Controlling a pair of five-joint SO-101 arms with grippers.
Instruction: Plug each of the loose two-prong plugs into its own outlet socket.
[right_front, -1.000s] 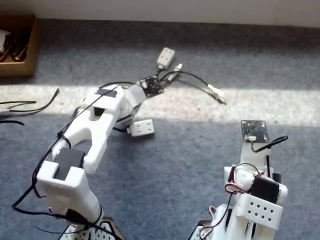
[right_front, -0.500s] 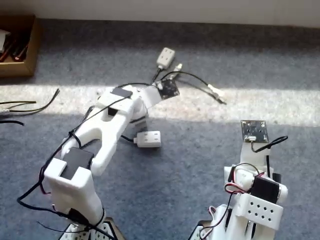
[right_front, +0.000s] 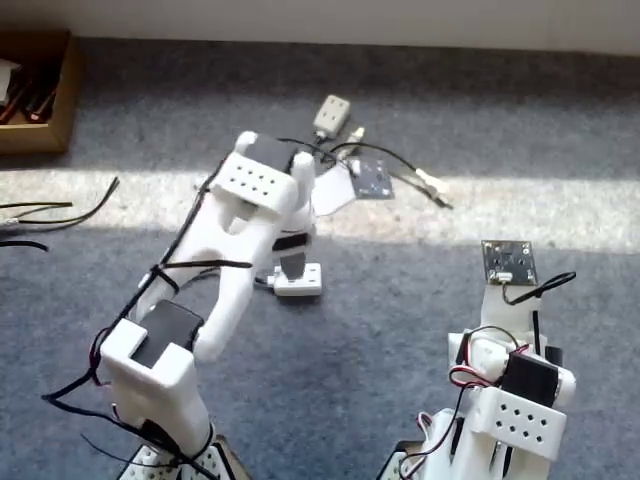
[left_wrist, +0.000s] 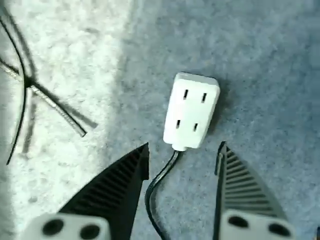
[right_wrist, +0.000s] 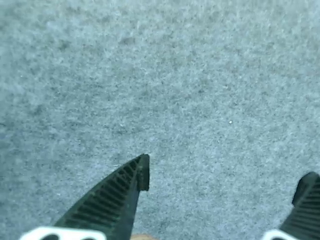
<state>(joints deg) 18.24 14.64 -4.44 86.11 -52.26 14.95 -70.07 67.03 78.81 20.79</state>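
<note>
- Since a second ago the left arm has swung rightward and reared up, and the white outlet socket block has slid with it.
- The right arm sits folded by its base.
- The grey carpeted worktop carries a sunlit band. Farther off lie a loose plug on its cord, a second socket block and a wooden box.
- The left claw is spread and empty, straddling the block's black cord. The right claw is spread over bare carpet.
</note>
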